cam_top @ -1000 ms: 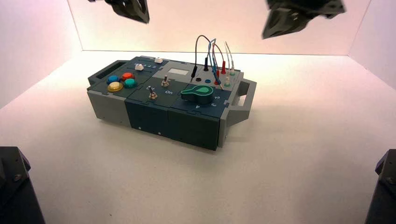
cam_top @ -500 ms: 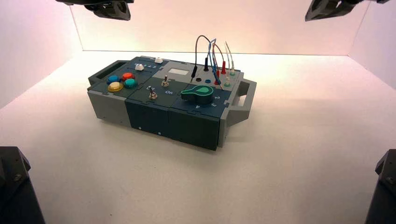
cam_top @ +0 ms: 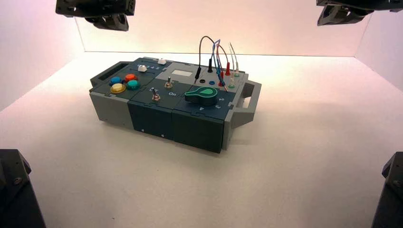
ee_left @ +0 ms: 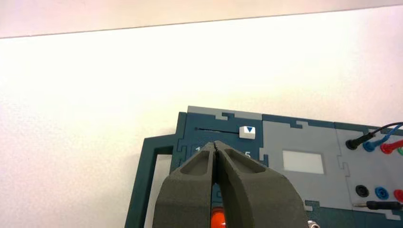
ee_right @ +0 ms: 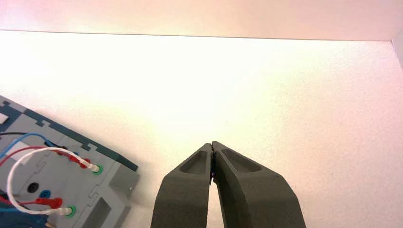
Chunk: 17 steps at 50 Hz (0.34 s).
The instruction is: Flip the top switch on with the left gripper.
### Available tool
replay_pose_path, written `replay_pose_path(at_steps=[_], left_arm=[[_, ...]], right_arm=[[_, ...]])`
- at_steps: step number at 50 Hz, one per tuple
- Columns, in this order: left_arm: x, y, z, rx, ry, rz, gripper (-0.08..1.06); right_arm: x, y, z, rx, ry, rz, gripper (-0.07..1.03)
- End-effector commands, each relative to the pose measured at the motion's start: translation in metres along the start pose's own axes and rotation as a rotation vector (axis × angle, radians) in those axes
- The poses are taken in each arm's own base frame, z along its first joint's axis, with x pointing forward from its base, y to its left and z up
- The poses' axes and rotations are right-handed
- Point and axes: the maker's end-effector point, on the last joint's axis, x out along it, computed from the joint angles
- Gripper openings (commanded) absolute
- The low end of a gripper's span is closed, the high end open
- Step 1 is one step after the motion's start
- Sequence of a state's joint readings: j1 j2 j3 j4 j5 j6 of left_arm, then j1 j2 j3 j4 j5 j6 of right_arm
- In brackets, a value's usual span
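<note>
The top switch [cam_top: 167,85] is a small metal toggle on the dark blue middle panel of the box [cam_top: 142,116], behind a second toggle [cam_top: 155,97]. My left gripper [cam_top: 114,21] hangs high above the box's left back corner, far from the switch. In the left wrist view the left gripper [ee_left: 216,144] is shut with nothing in it, over the numbered slider panel, and a red button [ee_left: 217,219] shows below the fingers. My right gripper [ee_right: 212,145] is shut and empty above the table beside the box's wire end, high at the right [cam_top: 337,16].
The box also carries coloured buttons [cam_top: 124,83], a white slider cap [ee_left: 247,132], a green knob [cam_top: 201,95], looping wires [cam_top: 216,57] in sockets and a grey handle [cam_top: 247,102]. White walls enclose the table. Black arm bases [cam_top: 14,190] sit at both near corners.
Both grippers have drawn outward: the left toward the left side, the right toward the upper right. The box and its switches have not moved.
</note>
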<state>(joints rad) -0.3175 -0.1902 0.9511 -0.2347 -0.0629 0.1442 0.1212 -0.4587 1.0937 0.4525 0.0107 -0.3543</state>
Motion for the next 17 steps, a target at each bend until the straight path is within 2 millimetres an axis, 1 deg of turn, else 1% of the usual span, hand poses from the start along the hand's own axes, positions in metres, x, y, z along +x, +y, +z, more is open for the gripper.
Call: replay_pose_path(at_steps=[1,7,17], left_arm=[[-0.0008,0.001,0.013,-0.006,-0.037,0.003,-0.03],[0.0002,0.0013,0.0106,-0.006,-0.031,0.004,-0.03],[-0.0005,0.0011,0.0129,-0.006,-0.037,0.004,-0.03]], right_arm=[[0.0011,-0.0018,0.0056,0.007,-0.023,-0.01,-0.02],[0.0035,-0.0022,0.0029,0.007,-0.012,-0.011,-0.02],[0.0086,-0.0023,0.0005,0.012,0.007,-0.012,-0.02]])
